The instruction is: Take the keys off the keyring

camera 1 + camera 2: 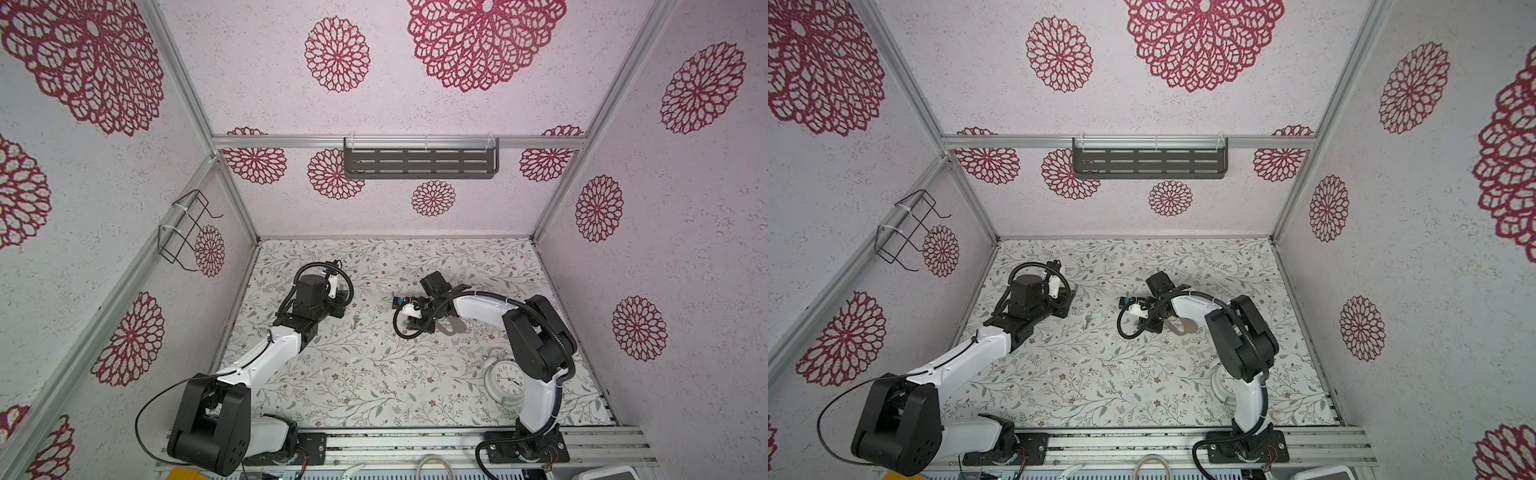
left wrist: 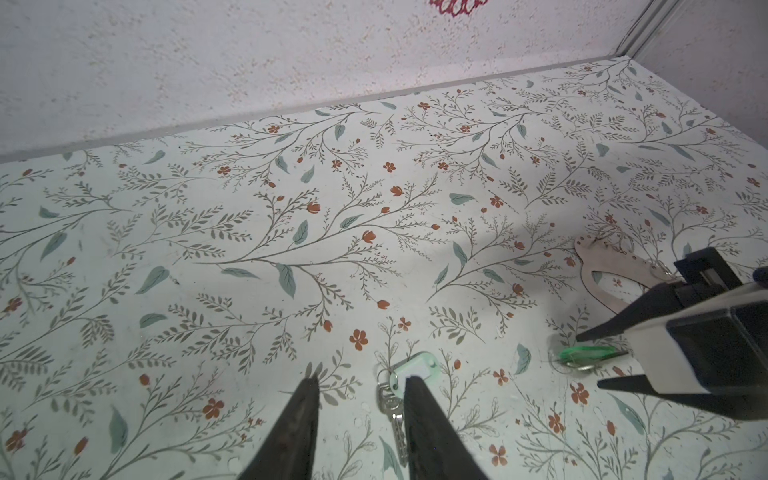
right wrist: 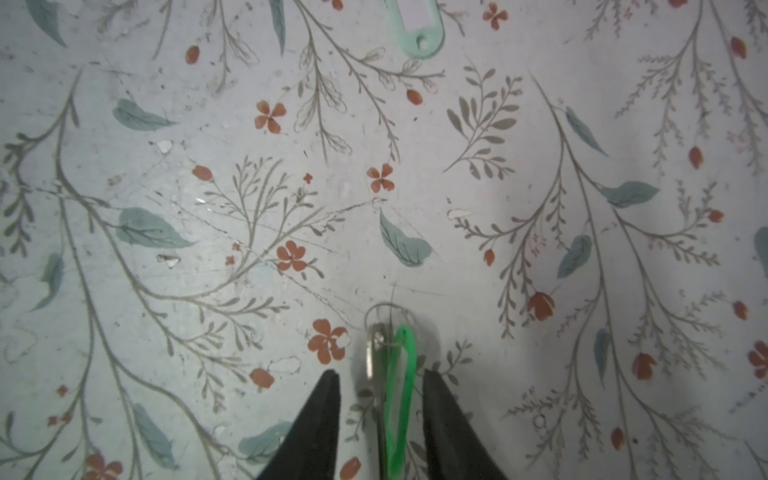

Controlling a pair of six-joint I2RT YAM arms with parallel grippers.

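Open right pincer [image 3: 380,372] straddles the green-tagged key [image 3: 401,374], open left pincer [image 2: 360,378] flanks the pale-tagged key [image 2: 390,401]; both keys apparently set clear of the keyring [image 2: 615,274] at three o'clock.

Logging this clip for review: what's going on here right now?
The green-tag key and the pale-tag key are both off the keyring, which lies flat on the table apart from them. The right claw is open, with the green-tag key between its fingers and a gap on either side. The left claw is open too, with one fingertip over the pale-tag key's tag.
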